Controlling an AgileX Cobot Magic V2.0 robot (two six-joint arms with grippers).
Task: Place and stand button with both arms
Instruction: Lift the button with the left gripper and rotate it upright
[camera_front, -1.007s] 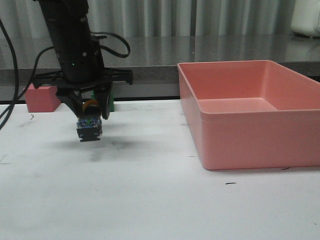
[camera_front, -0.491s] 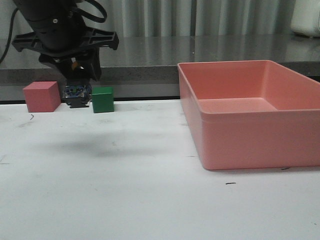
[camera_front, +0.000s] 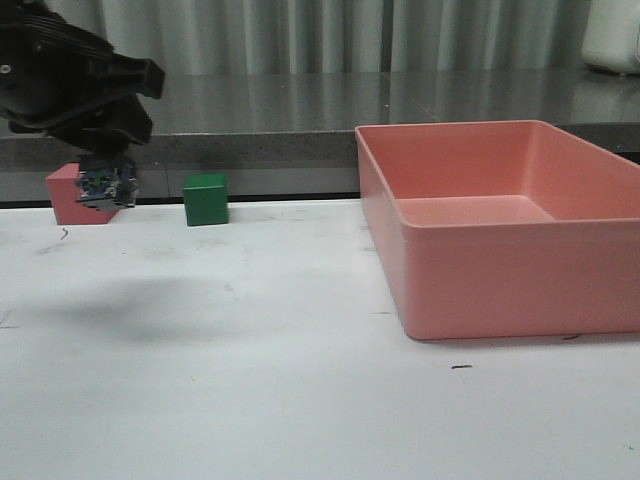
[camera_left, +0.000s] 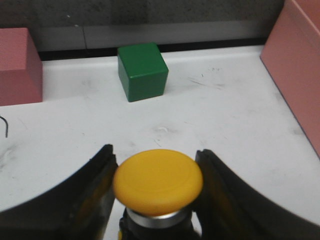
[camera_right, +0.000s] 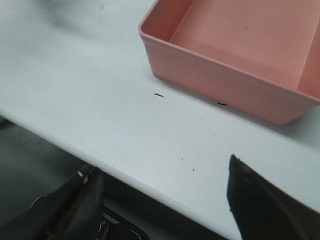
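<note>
You're mid-carry: the left pincer (camera_left: 155, 195) is clamped on the button (camera_left: 158, 182), held clear above the worktop (camera_front: 300, 400) at about nine o'clock. The right pincer (camera_right: 165, 195) hangs spread apart, holding nothing. Next, probably lower the button and stand it upright. No readable labels anywhere.
</note>
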